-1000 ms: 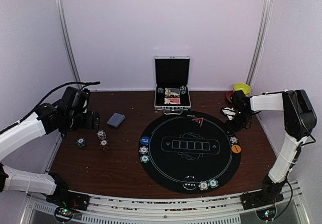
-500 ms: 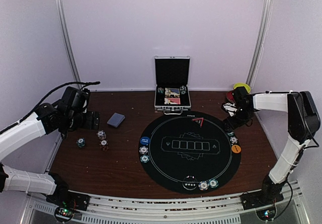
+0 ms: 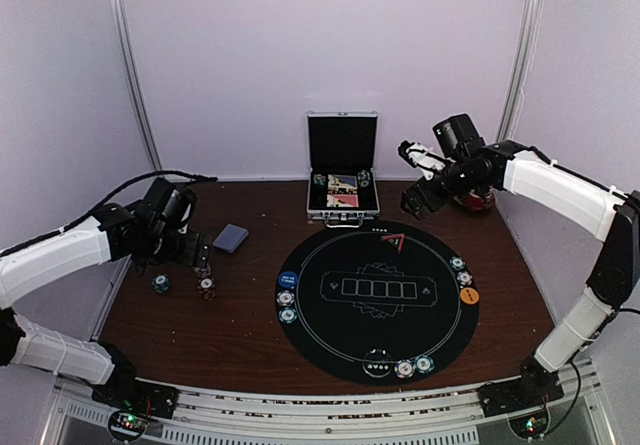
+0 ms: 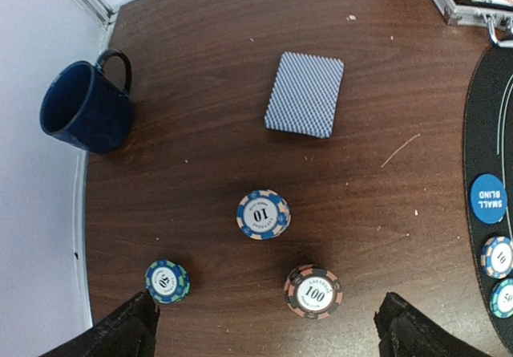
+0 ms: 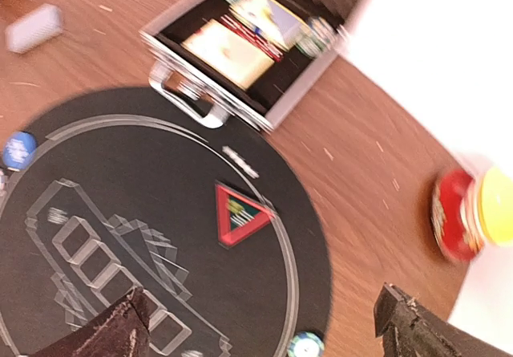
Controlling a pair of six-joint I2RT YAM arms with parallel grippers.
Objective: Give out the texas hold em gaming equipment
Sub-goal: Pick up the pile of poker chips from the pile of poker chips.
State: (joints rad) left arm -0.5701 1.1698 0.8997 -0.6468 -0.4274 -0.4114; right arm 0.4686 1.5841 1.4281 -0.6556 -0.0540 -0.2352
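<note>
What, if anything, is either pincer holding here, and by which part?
Nothing is held. The left pincer stands open above the poker chips, touching none; the right pincer is open in the air, empty.

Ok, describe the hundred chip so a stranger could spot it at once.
Find the round black mat, then move left onto the brown table, where three chips lie near a card deck. The hundred chip lies closest to the mat: black with pinkish edge stripes, unlike the blue 10 chip and the blue-green chip.

table (image 3: 200, 335) | mat (image 3: 340, 337); case (image 3: 343, 145); card deck (image 4: 304, 94); mug (image 4: 84, 115); three chips (image 4: 263, 215)
</note>
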